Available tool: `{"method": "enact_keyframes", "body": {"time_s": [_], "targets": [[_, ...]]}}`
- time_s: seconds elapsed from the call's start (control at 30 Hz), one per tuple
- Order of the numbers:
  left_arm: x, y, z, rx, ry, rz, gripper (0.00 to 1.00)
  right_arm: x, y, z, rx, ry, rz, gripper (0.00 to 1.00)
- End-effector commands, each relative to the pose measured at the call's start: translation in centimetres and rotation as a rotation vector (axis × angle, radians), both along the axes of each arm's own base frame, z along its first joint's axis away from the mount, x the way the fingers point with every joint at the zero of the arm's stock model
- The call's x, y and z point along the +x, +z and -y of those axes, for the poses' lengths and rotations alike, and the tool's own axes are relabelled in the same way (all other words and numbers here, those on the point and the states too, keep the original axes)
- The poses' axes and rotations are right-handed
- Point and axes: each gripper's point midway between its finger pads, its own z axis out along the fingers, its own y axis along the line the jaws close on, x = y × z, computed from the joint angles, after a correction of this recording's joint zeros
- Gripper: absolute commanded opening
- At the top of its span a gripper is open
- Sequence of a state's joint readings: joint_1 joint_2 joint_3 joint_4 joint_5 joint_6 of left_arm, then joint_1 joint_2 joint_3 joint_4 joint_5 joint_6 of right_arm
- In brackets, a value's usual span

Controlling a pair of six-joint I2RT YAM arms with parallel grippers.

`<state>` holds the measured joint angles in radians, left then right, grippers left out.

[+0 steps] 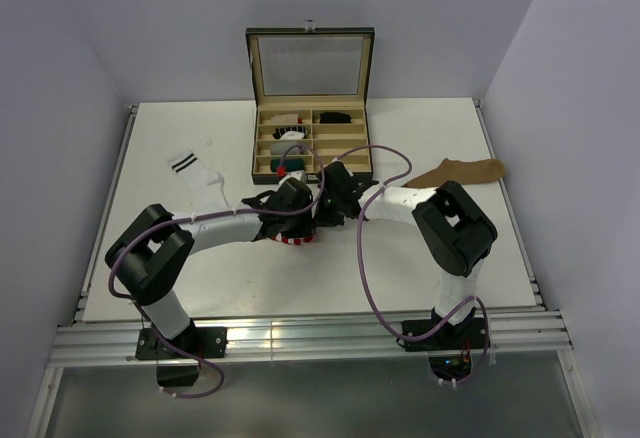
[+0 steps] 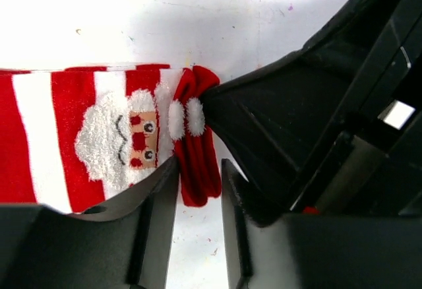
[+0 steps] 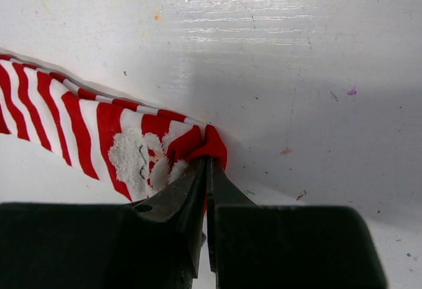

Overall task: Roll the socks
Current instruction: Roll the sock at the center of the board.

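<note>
Three small socks in all. One red-and-white striped fabric sock with a Santa face, caught in both sets of jaws. One white fabric sock with two dark cuff stripes, well left of the jaws. One plain tan-brown fabric sock, well right of them. Two black two-finger grippers: left gripper, right gripper. One dark wooden box with a glass lid, just beyond the jaws. Inside it, several small rolled fabric bundles; exact count unclear. Two purple cables.
</note>
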<state>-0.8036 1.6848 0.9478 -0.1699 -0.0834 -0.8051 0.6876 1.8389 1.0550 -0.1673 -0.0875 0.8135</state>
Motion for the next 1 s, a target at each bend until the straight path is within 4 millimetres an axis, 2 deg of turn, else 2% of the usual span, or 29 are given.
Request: {"method": "enact_keyframes", "body": {"time_s": [0.0,0.07,0.1,0.17,0.23,0.3,0.33,0.4,0.43,0.53,0.63,0.8,0.97], "targets": [[0.9,0.9,0.8,0.047,-0.015,0.058,0.36,0.0,0.2,-0.5,-0.016,0.015,0.008,0.10],[0.7,0.4,0.7,0.077,-0.021,0.049,0.27,0.0,0.3,-0.5,-0.013,0.014,0.010,0.10],[0.6,0.3,0.7,0.084,-0.026,0.043,0.12,-0.1,0.3,-0.5,-0.013,0.015,0.008,0.10],[0.2,0.0,0.9,0.079,-0.033,0.026,0.01,0.0,0.8,-0.7,0.007,0.019,0.022,0.10],[0.1,0.1,1.0,0.061,-0.035,0.022,0.00,-0.2,1.3,-1.0,0.034,0.024,0.028,0.10],[-0.5,-0.1,1.1,0.019,-0.046,-0.011,0.00,-0.1,2.5,-1.3,0.077,0.026,0.059,0.12],[0.0,0.5,1.2,-0.028,-0.026,-0.010,0.00,0.0,3.8,-1.5,0.111,0.030,0.083,0.15],[-0.8,0.0,0.8,-0.086,-0.031,-0.060,0.00,0.2,4.8,-1.6,0.155,0.026,0.117,0.20],[-0.1,0.5,0.2,-0.122,-0.004,-0.059,0.00,0.2,5.3,-1.5,0.176,0.020,0.129,0.23],[0.0,0.8,-0.4,-0.231,0.034,-0.103,0.00,0.4,7.9,-1.2,0.251,-0.004,0.206,0.29],[0.0,1.0,-0.9,-0.329,0.064,-0.128,0.00,0.4,8.9,-0.7,0.295,-0.022,0.254,0.32],[-0.3,0.6,-1.8,-0.427,0.101,-0.166,0.00,0.1,8.7,-0.4,0.346,-0.021,0.272,0.38],[-0.6,-0.4,-3.1,-0.498,0.160,-0.225,0.00,-0.2,8.0,-0.9,0.376,0.005,0.260,0.39]]}}
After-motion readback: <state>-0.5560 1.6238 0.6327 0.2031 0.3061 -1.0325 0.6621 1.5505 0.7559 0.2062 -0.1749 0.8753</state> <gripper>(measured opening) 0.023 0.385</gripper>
